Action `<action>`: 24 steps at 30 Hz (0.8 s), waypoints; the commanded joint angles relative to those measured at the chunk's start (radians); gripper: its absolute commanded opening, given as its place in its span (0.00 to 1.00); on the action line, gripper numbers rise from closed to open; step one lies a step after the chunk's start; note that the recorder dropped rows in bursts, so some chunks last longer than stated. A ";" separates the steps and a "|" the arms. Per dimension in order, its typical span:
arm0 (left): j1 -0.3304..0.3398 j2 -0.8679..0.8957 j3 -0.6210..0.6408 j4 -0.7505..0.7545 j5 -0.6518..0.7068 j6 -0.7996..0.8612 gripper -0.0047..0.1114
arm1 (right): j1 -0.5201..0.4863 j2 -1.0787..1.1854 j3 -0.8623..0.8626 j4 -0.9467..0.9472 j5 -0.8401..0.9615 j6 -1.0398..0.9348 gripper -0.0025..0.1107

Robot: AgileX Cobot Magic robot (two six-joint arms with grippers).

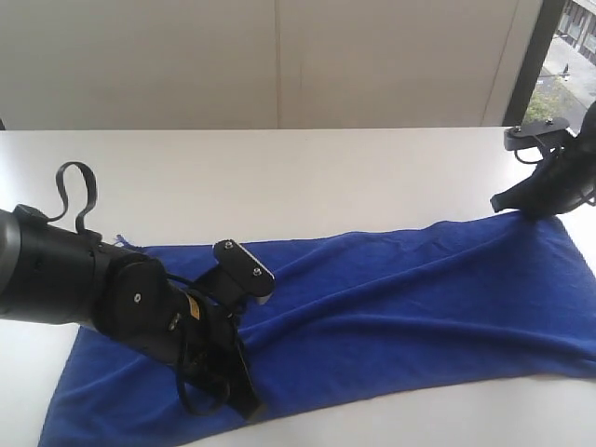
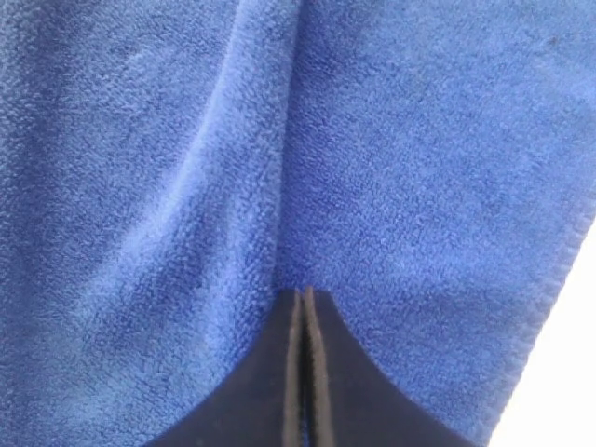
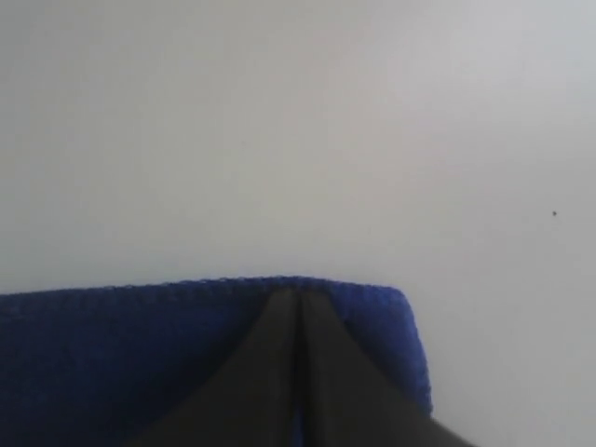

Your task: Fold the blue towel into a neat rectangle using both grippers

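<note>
The blue towel (image 1: 400, 307) lies spread lengthwise across the white table (image 1: 279, 177), with long wrinkles running between the two arms. My left gripper (image 1: 250, 402) points down at the towel's near edge on the left. In the left wrist view its jaws (image 2: 304, 296) are pressed together at the end of a raised crease in the towel (image 2: 419, 140). My right gripper (image 1: 510, 205) sits at the towel's far right corner. Its jaws (image 3: 298, 293) are closed right at the hemmed edge of the towel (image 3: 112, 354), close to the corner.
The bulky left arm (image 1: 84, 279) hangs over the towel's left end and hides part of it. A pale wall (image 1: 279, 56) stands behind the table, and a window (image 1: 570, 56) is at the far right. The towel's right end reaches the picture's edge.
</note>
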 commanded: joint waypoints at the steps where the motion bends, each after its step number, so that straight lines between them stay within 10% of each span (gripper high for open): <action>1: -0.007 -0.051 -0.007 -0.003 0.084 -0.006 0.04 | 0.008 -0.044 -0.001 -0.008 0.045 0.014 0.02; 8: 0.023 -0.211 -0.026 0.095 0.095 -0.034 0.04 | 0.008 -0.143 0.001 -0.008 0.123 0.014 0.02; 17: 0.333 -0.141 -0.052 0.095 0.034 -0.057 0.04 | 0.011 -0.358 0.210 0.035 0.131 0.033 0.02; 24: 0.441 0.063 -0.188 0.095 -0.037 -0.010 0.04 | 0.035 -0.555 0.455 0.087 0.069 0.037 0.02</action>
